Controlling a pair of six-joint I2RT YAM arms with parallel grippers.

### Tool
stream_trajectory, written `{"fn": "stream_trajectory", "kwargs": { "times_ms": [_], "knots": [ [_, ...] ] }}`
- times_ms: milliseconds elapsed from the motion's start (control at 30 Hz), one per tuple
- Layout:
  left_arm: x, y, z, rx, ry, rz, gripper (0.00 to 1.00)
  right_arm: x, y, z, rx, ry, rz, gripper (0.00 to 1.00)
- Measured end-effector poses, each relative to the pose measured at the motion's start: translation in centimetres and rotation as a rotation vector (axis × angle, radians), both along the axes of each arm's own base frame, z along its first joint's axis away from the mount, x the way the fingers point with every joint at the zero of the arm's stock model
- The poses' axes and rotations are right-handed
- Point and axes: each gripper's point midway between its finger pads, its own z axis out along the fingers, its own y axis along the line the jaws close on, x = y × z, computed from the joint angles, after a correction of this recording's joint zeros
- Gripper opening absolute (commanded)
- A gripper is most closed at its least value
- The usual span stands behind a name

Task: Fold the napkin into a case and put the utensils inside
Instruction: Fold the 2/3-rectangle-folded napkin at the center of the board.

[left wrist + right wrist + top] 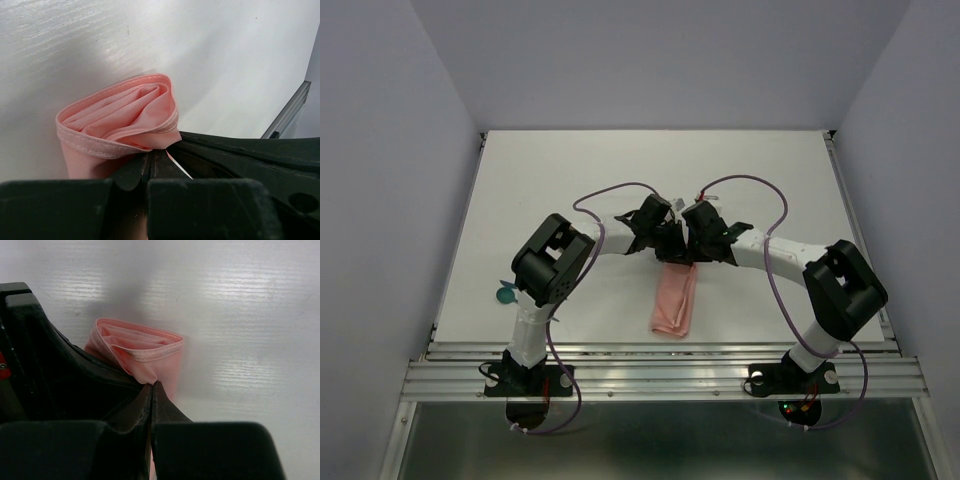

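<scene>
The salmon-pink napkin [675, 300] lies folded into a narrow layered strip at mid-table, its long side running front to back. Both grippers meet at its far end. My left gripper [666, 242] is shut on a corner of the cloth; in the left wrist view the tips [152, 152] pinch the layered end of the napkin [120, 115]. My right gripper [692, 246] is shut on the neighbouring corner, its tips [153, 385] nipping the hem of the napkin [145, 347]. One teal utensil [505, 295] shows its round end beside the left arm; the rest is hidden.
Purple cables [610, 190] arch over both forearms. The left arm's elbow [552, 260] and the right arm's elbow [842, 285] stand on either side of the cloth. A metal rail [660, 352] runs along the table's near edge.
</scene>
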Motion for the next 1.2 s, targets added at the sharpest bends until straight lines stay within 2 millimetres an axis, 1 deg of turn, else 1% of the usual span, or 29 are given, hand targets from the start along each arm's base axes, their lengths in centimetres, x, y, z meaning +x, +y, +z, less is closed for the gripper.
{"fn": "stream_trajectory", "kwargs": {
  "times_ms": [200, 333, 500, 567, 633, 700, 900, 1067, 1133, 1200],
  "knots": [
    [-0.1, 0.3, 0.0, 0.005, -0.009, 0.001, 0.00, -0.2, -0.1, -0.4, 0.000, 0.011, -0.013, 0.01],
    [-0.8, 1.1, 0.4, 0.019, -0.019, -0.001, 0.00, -0.4, -0.1, -1.1, -0.003, 0.029, -0.016, 0.01],
    [-0.9, 1.5, 2.7, 0.012, -0.062, -0.012, 0.00, -0.4, 0.0, -2.2, -0.011, 0.049, -0.019, 0.01],
    [-0.9, 1.7, 3.5, 0.010, -0.081, -0.017, 0.00, -0.4, 0.0, -2.1, -0.010, 0.048, -0.020, 0.01],
    [-1.0, 1.8, 3.8, 0.015, -0.089, -0.019, 0.00, -0.4, 0.0, -2.1, -0.009, 0.048, -0.021, 0.01],
    [-1.1, 2.0, 3.7, 0.027, -0.091, -0.020, 0.00, -0.4, 0.0, -2.1, -0.009, 0.049, -0.021, 0.01],
    [-1.7, 3.0, 2.5, 0.072, -0.070, -0.023, 0.00, -0.4, 0.1, -1.9, -0.001, 0.046, -0.027, 0.01],
    [-1.7, 3.2, 2.0, 0.088, -0.070, -0.025, 0.00, -0.3, 0.2, -0.8, 0.019, 0.025, -0.029, 0.01],
    [-1.7, 3.2, 1.3, 0.096, -0.062, -0.027, 0.00, -0.2, 0.3, -0.4, 0.028, 0.017, -0.027, 0.01],
    [-1.8, 3.2, 0.1, 0.112, -0.043, -0.028, 0.00, -0.2, 0.3, -0.2, 0.035, 0.013, -0.029, 0.01]
  ]
}}
